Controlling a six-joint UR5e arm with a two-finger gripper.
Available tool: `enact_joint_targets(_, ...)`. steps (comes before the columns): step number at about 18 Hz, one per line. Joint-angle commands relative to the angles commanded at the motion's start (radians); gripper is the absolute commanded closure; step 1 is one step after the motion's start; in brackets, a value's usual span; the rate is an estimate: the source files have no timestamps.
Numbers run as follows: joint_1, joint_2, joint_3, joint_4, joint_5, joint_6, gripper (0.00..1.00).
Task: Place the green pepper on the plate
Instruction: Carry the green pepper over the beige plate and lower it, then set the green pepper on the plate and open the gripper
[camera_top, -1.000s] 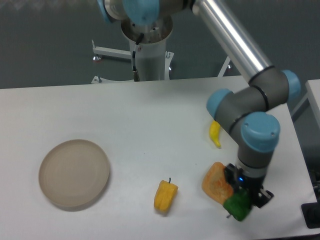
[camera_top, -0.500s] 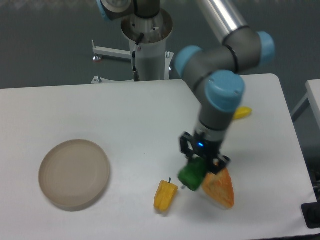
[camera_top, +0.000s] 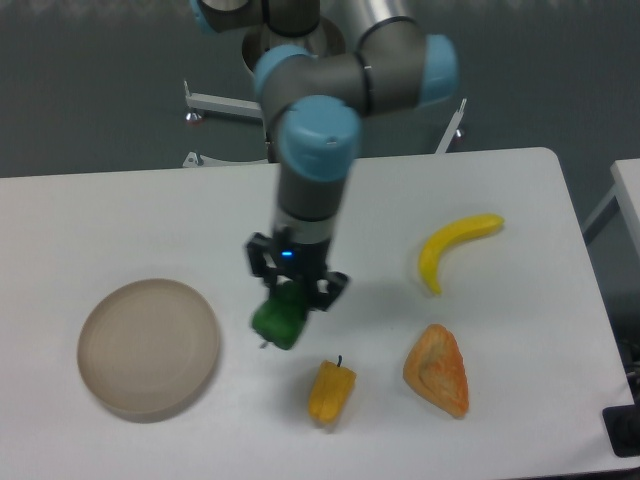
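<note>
One pincer (camera_top: 290, 296) clamped on green pepper (camera_top: 278, 320), carried leftward from beside orange wedge (camera_top: 438, 369), now above surface (camera_top: 150, 220) just right of plate (camera_top: 148, 346); transfer nearly complete, release pending.

gripper (camera_top: 291, 297) fingertips hidden against the green pepper (camera_top: 279, 320); pepper's top covered by the jaws, contact there cannot be told. arm above the gripper cut off by the top edge. dark object far right and below, cropped at the frame edge, unidentifiable.
</note>
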Motion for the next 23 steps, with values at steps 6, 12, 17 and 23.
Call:
enact_joint_targets(6,-0.075,-0.011,-0.118,0.167,0.006,-0.107,0.70)
enact_joint_targets(12,-0.143,-0.069,-0.124,0.243,-0.003,-0.080,0.70)
enact_joint_targets(17,-0.177,-0.089,-0.135,0.244,-0.002,0.009,0.71)
enact_joint_targets(23,-0.195,-0.114,-0.135,0.250,-0.003,0.003,0.71)
